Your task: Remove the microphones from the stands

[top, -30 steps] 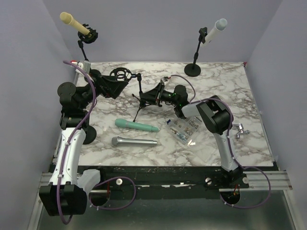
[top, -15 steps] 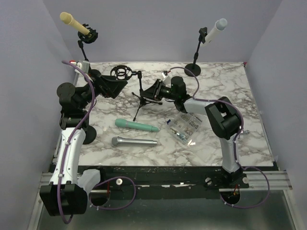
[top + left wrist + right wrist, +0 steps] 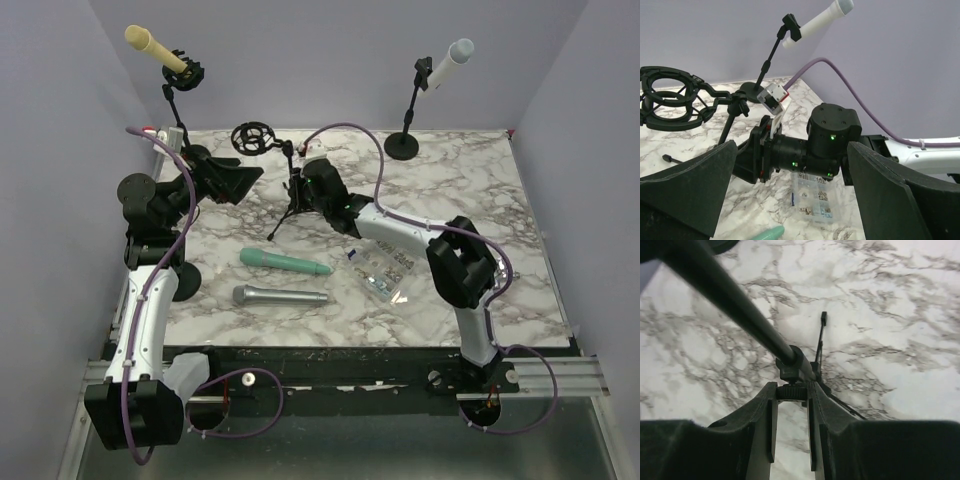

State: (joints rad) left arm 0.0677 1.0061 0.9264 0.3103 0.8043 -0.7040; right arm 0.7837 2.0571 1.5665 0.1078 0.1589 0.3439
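Mint-green microphone point(image 3: 285, 263) and silver microphone point(image 3: 280, 296) lie loose on the marble table point(image 3: 480, 190) near its front edge in the top view. Behind them, the tripod stand point(image 3: 291, 172) carries an empty shock mount point(image 3: 252, 138). Removal from this stand therefore looks done, and the next move probably calls for settling the stand on its feet and letting go.

In the left wrist view, the left gripper point(image 3: 790, 150) is spread wide and holds nothing, facing the mount.

In the right wrist view, the right gripper point(image 3: 792, 395) is pressed together, pinching the stand's collar just above the legs.
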